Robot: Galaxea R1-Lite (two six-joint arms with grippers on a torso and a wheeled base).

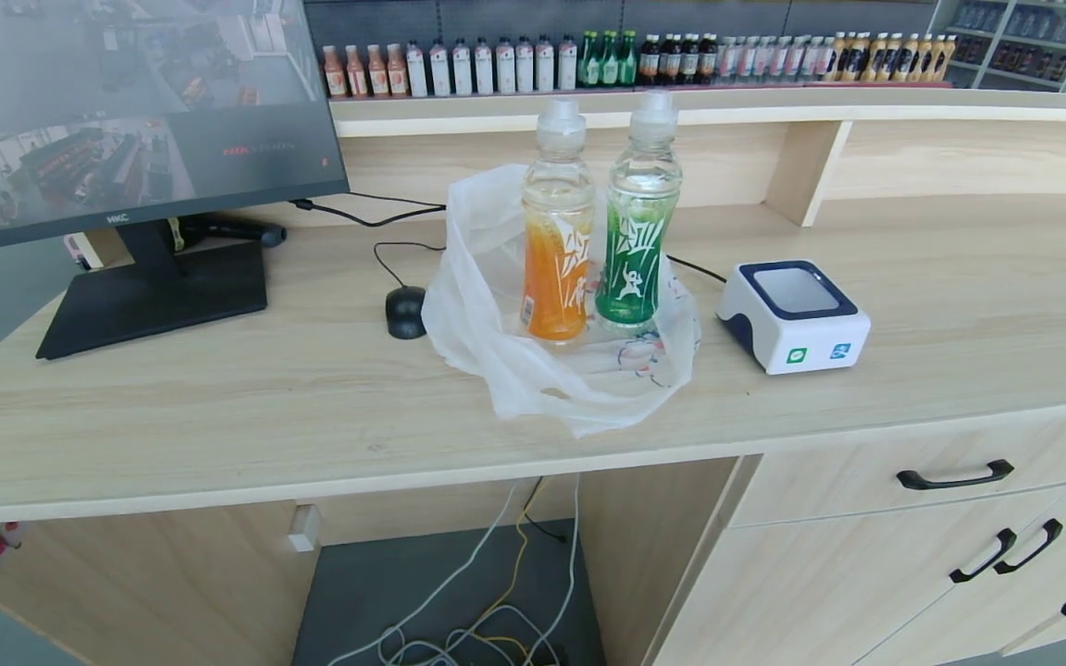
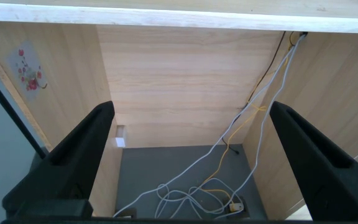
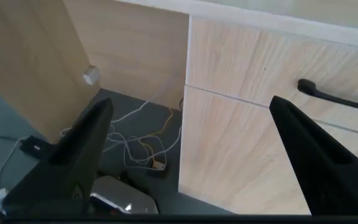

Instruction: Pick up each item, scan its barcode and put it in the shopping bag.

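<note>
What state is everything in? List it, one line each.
White plastic shopping bag: open, slumped on the counter.
Clear plastic bottle with orange label: upright, capped, standing in the bag.
Clear plastic bottle with green label: upright, capped, in the bag.
Black flat monitor: switched on.
Wooden drawer with black handle: shut.
Left gripper: open.
Right gripper: open.

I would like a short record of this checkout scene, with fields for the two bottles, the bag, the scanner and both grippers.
orange bottle: upright, standing in the open bag
green bottle: upright, close beside the orange bottle, on its right
shopping bag: white plastic, spread open on the counter
scanner: on the counter, right of the bag, window facing up
left gripper: open, low, facing the cables under the counter
right gripper: open, low, facing the cabinet front
task state: both bottles appear bagged
</note>
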